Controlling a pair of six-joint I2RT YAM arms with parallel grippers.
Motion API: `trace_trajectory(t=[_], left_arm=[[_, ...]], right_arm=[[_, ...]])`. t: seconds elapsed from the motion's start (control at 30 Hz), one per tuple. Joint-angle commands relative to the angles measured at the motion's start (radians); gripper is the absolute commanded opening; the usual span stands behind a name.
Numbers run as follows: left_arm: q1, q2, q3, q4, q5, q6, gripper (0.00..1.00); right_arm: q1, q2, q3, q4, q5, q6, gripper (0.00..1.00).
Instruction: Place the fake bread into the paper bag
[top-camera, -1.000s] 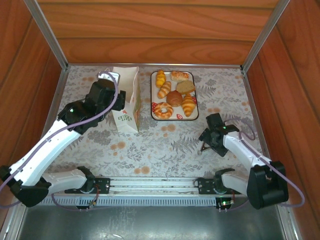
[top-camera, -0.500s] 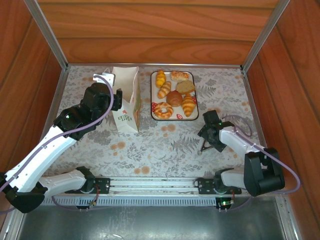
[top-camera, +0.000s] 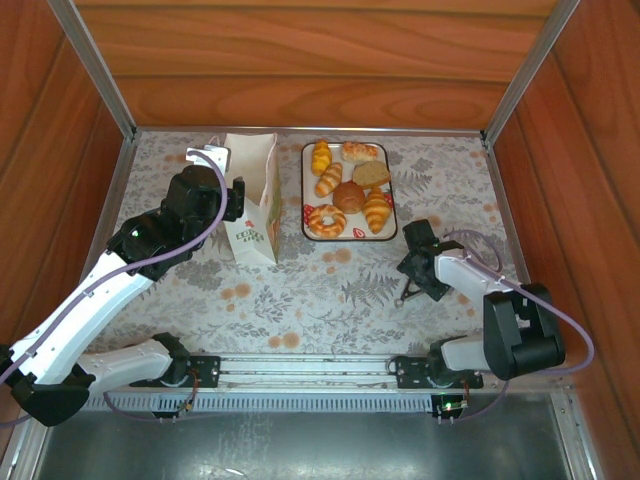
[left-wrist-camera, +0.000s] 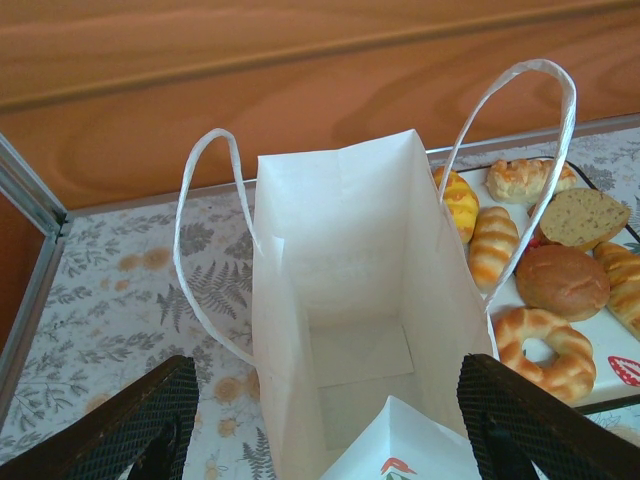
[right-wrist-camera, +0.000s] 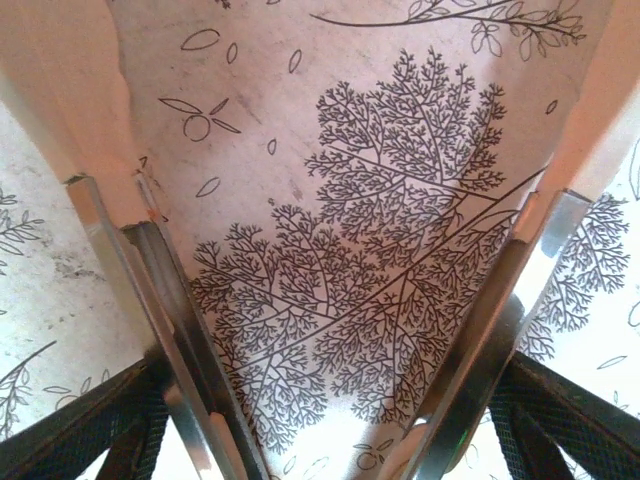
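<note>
Fake bread (top-camera: 347, 196) on tray (top-camera: 305, 190), paper bag (top-camera: 258, 215) upright, L tool (left-wrist-camera: 335, 420) released by bag, R tool (right-wrist-camera: 330, 250) released

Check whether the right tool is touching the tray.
Apart. In the top view, the right tool sits over the patterned table, and a clear strip of tabletop separates it from the tray's near rim.

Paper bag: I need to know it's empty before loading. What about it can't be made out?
- Paper bag floor, left wrist view: near part hidden by its front wall.
- Green logo, top view: too small to read.
- Outer base, left wrist view: cut off by bottom edge.
</note>
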Motion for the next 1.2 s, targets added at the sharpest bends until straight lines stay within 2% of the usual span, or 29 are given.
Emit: trace_trajectory(t=[0.0, 0.37, 0.5, 0.63, 1.0, 1.07, 1.17], left_arm=[[-0.009, 0.000, 0.003, 0.016, -0.016, 0.006, 0.73], [-0.009, -0.007, -0.003, 0.016, -0.014, 0.006, 0.73], [-0.008, -0.014, -0.003, 0.016, -0.013, 0.003, 0.73], [-0.009, -0.023, -0.005, 0.016, -0.011, 0.000, 0.73], [-0.009, -0.024, -0.004, 0.017, -0.034, 0.006, 0.73], [-0.009, -0.039, -0.005, 0.019, -0.041, 0.003, 0.78], [0.005, -0.065, -0.008, 0.031, -0.037, -0.003, 0.91]], right_arm=[[0.008, 0.021, 0.012, 0.016, -0.015, 0.017, 0.81], [0.008, 0.065, 0.032, -0.014, -0.053, 0.019, 0.75], [0.006, 0.045, 0.020, -0.013, -0.057, 0.023, 0.63], [0.007, -0.016, 0.022, -0.054, -0.021, 0.020, 0.55], [0.007, -0.264, 0.089, -0.168, 0.062, -0.111, 0.51], [0.006, -0.310, 0.100, -0.168, 0.066, -0.146, 0.51], [-0.004, -0.368, 0.125, -0.164, 0.066, -0.211, 0.51]])
